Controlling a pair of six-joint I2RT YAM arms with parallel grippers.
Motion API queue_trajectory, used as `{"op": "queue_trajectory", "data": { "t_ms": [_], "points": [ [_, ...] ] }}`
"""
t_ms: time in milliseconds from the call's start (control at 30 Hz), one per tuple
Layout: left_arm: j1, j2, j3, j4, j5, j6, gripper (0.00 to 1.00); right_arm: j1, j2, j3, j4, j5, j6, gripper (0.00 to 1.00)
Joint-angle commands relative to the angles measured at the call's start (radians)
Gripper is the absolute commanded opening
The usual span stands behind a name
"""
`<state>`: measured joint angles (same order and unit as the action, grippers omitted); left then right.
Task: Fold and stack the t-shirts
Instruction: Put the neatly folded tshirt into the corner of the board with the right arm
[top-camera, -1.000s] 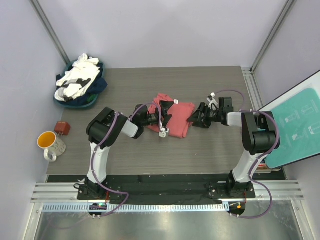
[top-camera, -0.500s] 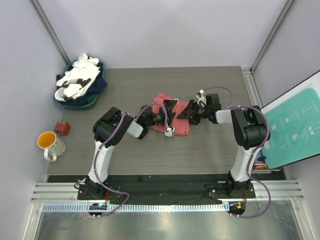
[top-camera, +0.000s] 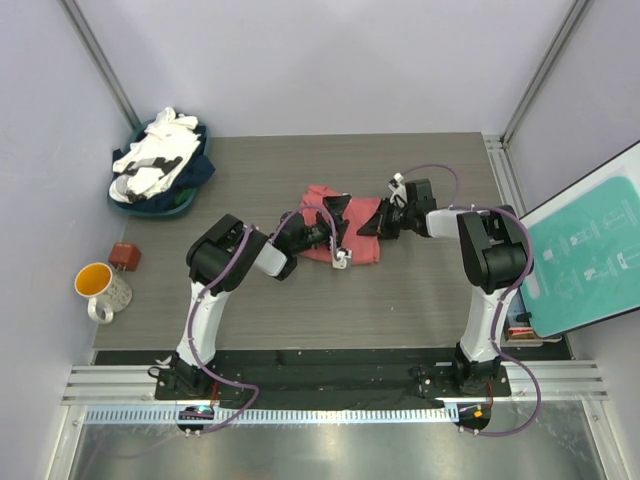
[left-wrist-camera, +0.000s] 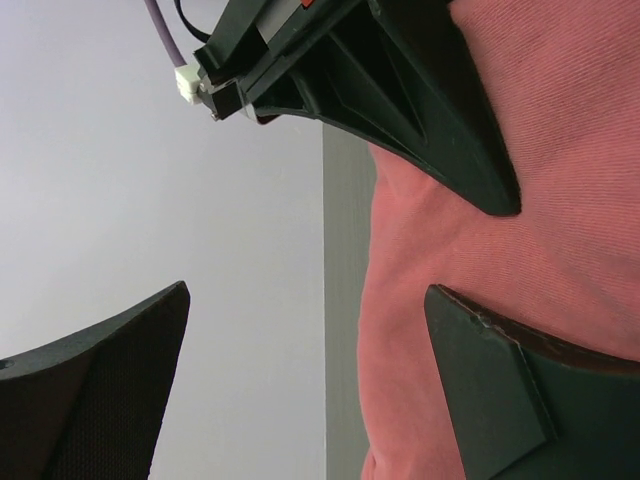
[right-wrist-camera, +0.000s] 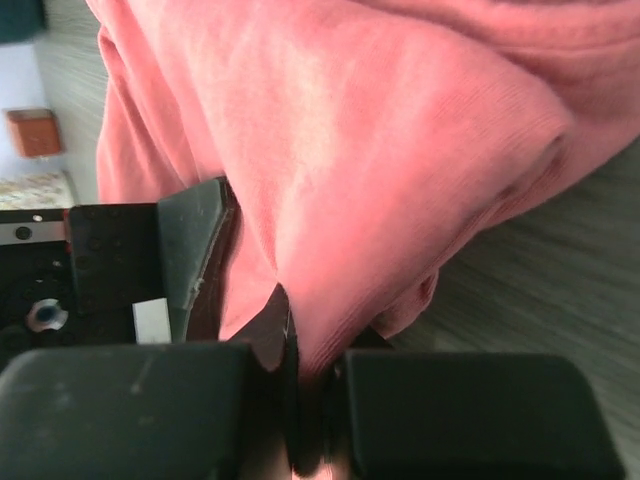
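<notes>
The left arm bends at the elbow and reaches right across the table to the left side of the red t-shirt, which lies bunched mid-table. The left gripper gapes wide, one finger over the cloth, holding nothing. From the shirt's right, the right arm stretches in low, and the right gripper is pinched closed on a fold of the shirt's right edge.

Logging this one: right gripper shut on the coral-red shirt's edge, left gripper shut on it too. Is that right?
Not quite. The left gripper is open: the left wrist view shows its fingers wide apart, not closed on the coral-red shirt. The rest holds: the right wrist view shows the right gripper shut on the shirt's edge.
</notes>
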<state>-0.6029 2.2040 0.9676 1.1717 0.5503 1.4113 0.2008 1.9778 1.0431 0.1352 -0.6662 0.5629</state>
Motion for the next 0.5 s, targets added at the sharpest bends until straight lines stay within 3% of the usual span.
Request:
{"op": "queue_trajectory", "data": {
  "t_ms": [0,100,167,467],
  "points": [
    [0.0,-0.043,-0.004,0.141,-0.091,-0.061,1.0,-0.02,-0.002,0.139,-0.129,0.103,-0.245,0.01],
    [0.006,-0.082,-0.023,0.14,-0.13,-0.066,1.0,-0.043,0.001,0.245,-0.235,0.197,-0.362,0.01],
    [0.014,-0.139,-0.09,0.138,-0.15,-0.061,1.0,-0.073,0.021,0.364,-0.304,0.276,-0.545,0.01],
    [0.025,-0.358,-0.259,0.036,-0.165,-0.031,1.0,-0.159,0.139,0.622,-0.391,0.476,-0.897,0.01]
  ]
}}
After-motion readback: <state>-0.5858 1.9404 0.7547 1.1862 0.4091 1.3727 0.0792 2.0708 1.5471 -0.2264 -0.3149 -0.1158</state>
